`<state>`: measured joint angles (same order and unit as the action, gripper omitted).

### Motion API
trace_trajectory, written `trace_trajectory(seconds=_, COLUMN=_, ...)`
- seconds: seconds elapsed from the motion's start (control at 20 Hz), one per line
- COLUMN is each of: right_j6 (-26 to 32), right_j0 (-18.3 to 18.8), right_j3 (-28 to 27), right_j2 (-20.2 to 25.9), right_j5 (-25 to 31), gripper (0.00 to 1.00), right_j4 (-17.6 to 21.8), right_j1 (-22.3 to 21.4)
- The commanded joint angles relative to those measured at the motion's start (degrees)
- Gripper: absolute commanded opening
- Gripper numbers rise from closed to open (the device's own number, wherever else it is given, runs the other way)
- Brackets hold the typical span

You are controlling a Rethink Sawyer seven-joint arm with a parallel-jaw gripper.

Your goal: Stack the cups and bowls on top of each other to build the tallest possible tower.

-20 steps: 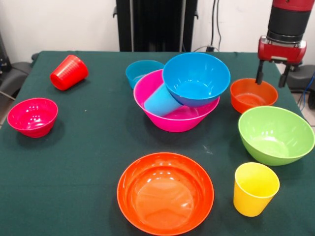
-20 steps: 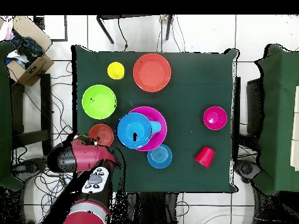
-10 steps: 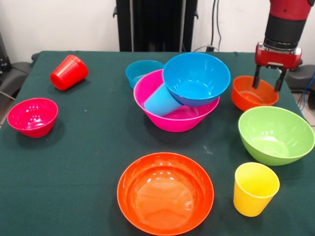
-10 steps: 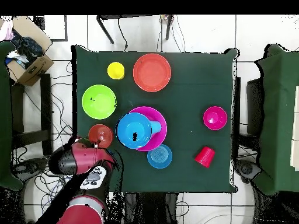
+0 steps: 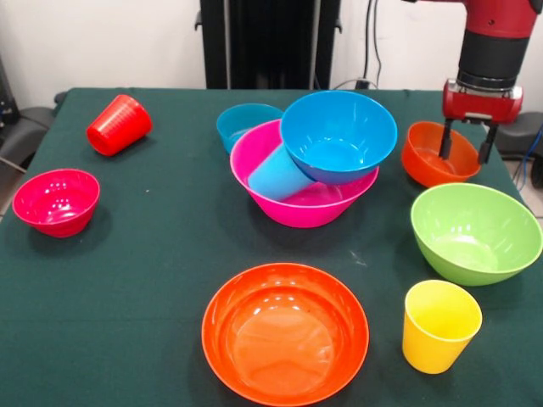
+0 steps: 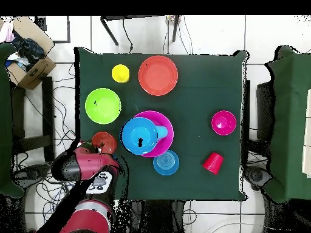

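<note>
the tower (image 5: pixel 305 182) sits mid-surface: large pink bowl (image 5: pixel 271 199) as base, the light blue cup (image 5: pixel 278 175) lying on its side inside it, the large blue bowl (image 5: pixel 338 136) resting tilted on top. to its right, close beside it, the small orange bowl (image 5: pixel 428 153) is tipped, its opening turned toward the camera. the gripper (image 5: pixel 463 153) straddles that bowl's right-hand rim: one finger shows inside the bowl, the other just outside the wall. the jaws stand spread on either side of the wall; you cannot tell from these views whether they already pinch it. the bowl therefore lies directly at the jaws, and the tower lies to the gripper's left in the front view. the arm (image 5: pixel 494 38) comes down nearly vertical, wrist straight, fingers pointing down. judgement: the coming move turns on closing across the rim wall, then lifting and carrying left to the tower. the green bowl (image 5: pixel 475 231) sits near, below the gripper.
</note>
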<state>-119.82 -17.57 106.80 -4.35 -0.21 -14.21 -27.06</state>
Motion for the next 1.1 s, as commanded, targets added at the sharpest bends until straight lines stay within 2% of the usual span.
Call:
trace_trajectory(seconds=0.05, right_j6=-11.2, right_j0=2.6, right_j3=1.0, right_j2=7.1, right_j5=1.2, gripper=1.0, right_j4=-2.3, right_j1=0.3)
trace_trajectory(seconds=0.3, right_j6=-10.8, right_j0=3.4, right_j3=1.3, right_j2=7.4, right_j5=1.3, gripper=1.0, right_j4=-1.9, right_j1=-0.2)
trace_trajectory(seconds=0.55, right_j6=-11.1, right_j0=4.8, right_j3=3.0, right_j2=9.3, right_j5=3.1, gripper=1.0, right_j4=-2.0, right_j1=-3.4)
trace_trajectory(seconds=0.85, right_j6=-12.2, right_j0=6.8, right_j3=4.0, right_j2=12.3, right_j5=1.4, gripper=1.0, right_j4=-2.2, right_j1=-4.5)
trace_trajectory(seconds=1.1, right_j6=-12.5, right_j0=6.2, right_j3=4.0, right_j2=11.8, right_j5=1.5, gripper=1.0, right_j4=-2.6, right_j1=-4.3)
